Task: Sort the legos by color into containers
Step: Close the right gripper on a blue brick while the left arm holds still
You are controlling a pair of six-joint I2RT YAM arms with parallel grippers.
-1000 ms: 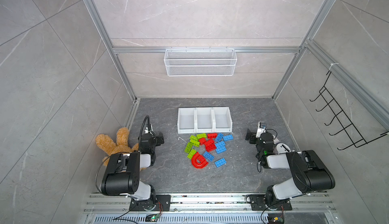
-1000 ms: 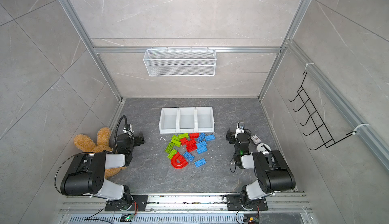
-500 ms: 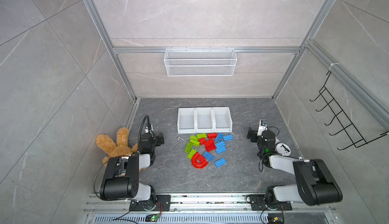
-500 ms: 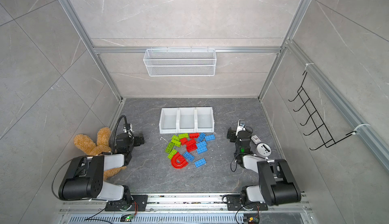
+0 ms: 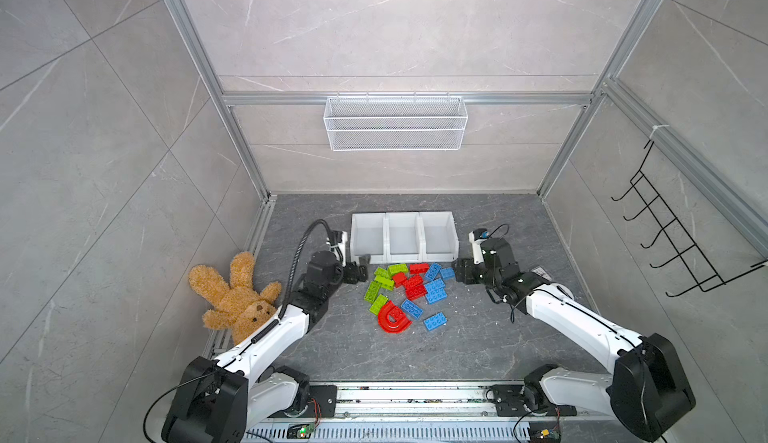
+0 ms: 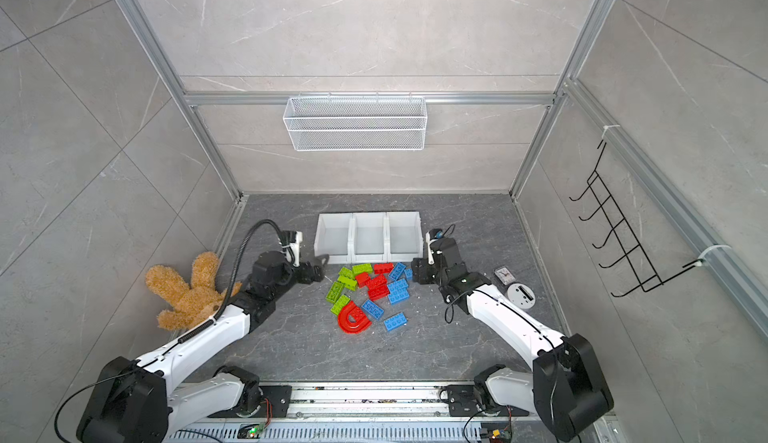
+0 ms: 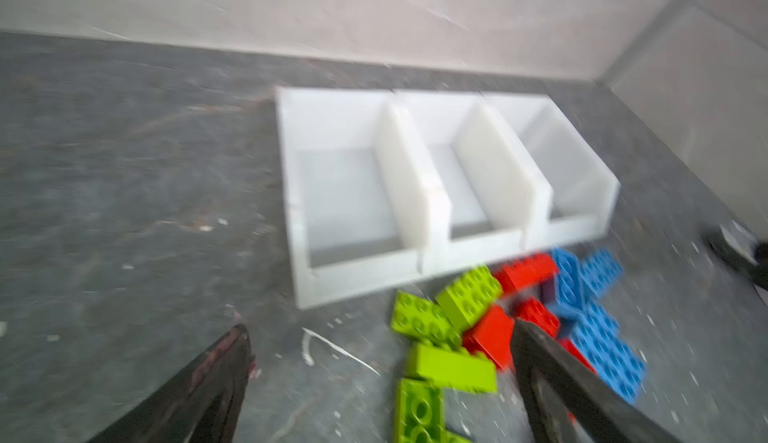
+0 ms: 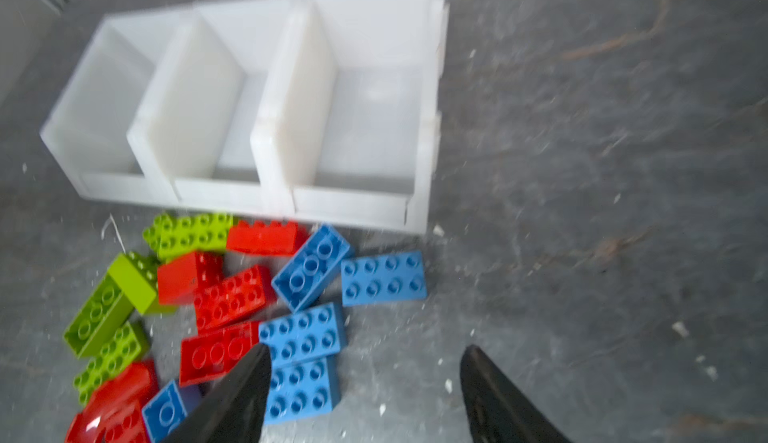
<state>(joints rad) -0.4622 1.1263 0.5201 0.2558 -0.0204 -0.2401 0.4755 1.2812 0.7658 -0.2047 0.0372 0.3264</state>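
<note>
Grey desk in both top views, and near the middle of its back edge sits the row of three white bins. The lego pile lies on the desk against their front wall, with green, red and blue mixed. The left gripper is just beside the pile's left side, fingers apart, holding nothing. The right gripper is at its right side, fingers also apart and holding nothing.

So the three bins sit in a row at the far middle of the floor, with the legos piled right up against their near side and the arch piece at the pile's near edge. Left gripper is just left of the pile and right gripper just right. The teddy is off by the left wall, and the basket hangs on the far wall.
</note>
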